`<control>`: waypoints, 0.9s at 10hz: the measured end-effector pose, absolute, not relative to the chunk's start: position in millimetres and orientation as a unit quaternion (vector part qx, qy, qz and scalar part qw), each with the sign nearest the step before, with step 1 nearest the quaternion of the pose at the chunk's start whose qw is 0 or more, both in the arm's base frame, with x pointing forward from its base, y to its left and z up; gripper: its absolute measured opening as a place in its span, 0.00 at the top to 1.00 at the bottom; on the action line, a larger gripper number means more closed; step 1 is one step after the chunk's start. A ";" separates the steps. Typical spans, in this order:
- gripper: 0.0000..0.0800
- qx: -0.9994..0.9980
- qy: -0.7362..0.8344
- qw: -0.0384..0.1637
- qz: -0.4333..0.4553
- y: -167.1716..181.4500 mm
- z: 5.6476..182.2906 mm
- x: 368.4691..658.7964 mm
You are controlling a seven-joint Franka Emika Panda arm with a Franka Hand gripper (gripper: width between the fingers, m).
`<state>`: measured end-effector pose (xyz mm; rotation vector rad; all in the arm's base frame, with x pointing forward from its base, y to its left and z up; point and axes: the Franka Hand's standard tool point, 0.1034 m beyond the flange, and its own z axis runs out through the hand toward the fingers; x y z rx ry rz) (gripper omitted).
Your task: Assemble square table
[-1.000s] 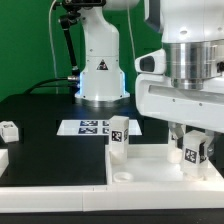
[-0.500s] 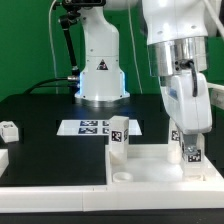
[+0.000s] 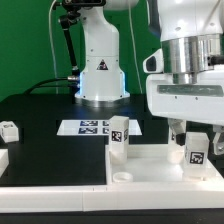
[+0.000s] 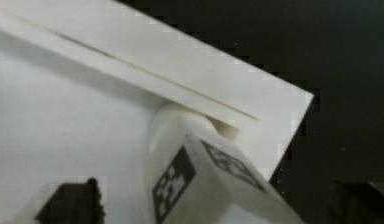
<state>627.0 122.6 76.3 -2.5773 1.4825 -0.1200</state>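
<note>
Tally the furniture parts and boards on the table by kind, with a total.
Square slab: 1
Legs: 4, three upright on the slab, one loose
Marker board: 1
Total: 6; a cut-off white piece at the edge uncounted.

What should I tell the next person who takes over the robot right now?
Gripper: open, fingers on either side of the right leg, not clamping it.
Slab: lies hollow face up. The right leg and two other legs stand upright at its corners; how tight they are cannot be told.
Left to do: a near corner socket is empty, and a loose leg waits on the black table at the exterior view's left.
</note>
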 end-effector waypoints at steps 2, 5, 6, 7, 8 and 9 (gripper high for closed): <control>0.19 -0.898 0.431 0.077 -0.046 122.8 75.8 627.0; 0.19 -0.958 0.277 0.047 -0.054 128.1 74.6 633.8; 0.32 -0.954 0.290 0.047 -0.053 128.6 74.0 633.4; 0.32 -0.955 0.289 0.046 -0.052 127.4 73.2 632.8; 0.58 -0.950 0.306 0.045 -0.049 125.9 72.5 631.7; 0.63 -0.932 0.357 0.043 -0.041 121.8 70.1 628.8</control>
